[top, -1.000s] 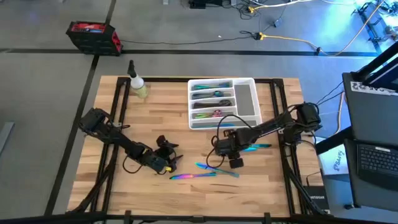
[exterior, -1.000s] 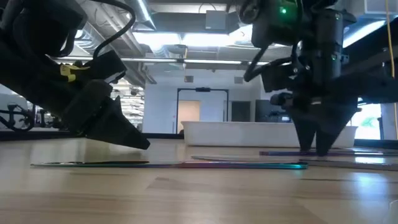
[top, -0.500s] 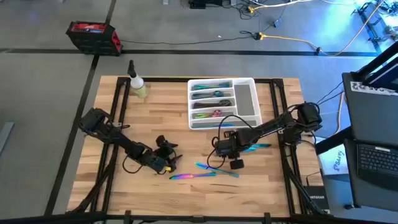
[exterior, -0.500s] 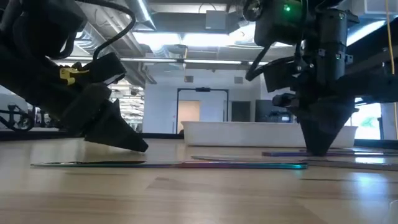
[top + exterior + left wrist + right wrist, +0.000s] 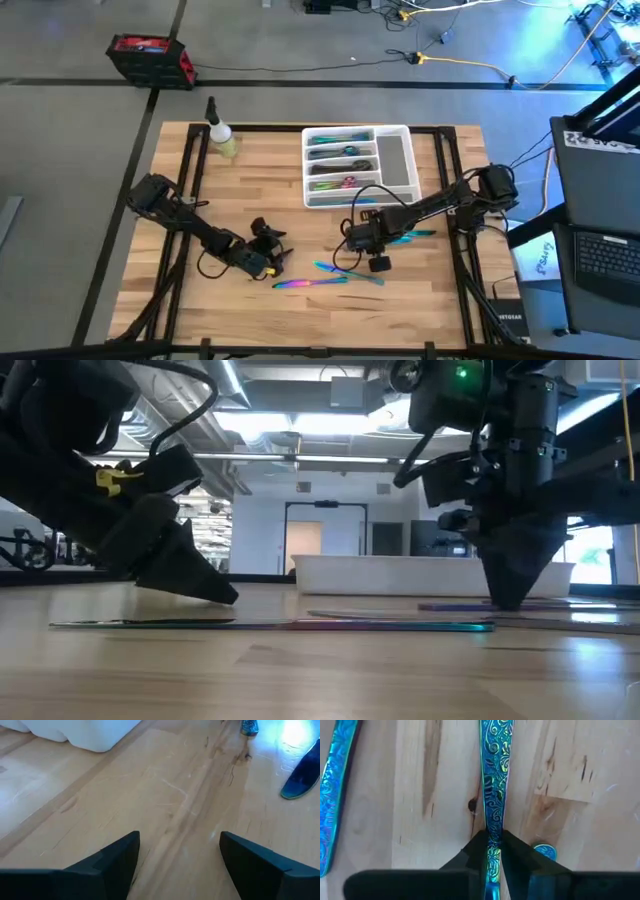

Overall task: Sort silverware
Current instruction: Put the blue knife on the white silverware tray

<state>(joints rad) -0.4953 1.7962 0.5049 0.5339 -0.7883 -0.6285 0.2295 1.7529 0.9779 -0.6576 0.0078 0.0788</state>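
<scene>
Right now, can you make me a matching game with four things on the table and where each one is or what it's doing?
Things:
1. tray
2. spray bottle
3. right gripper
4. left gripper

Places or states:
A. open, nothing between its fingers
B. far left part of the table
C. shut on a handle
D. far middle of the table, silverware in its slots

Pairs: 1-D, 2-B, 3-C, 4-A
</scene>
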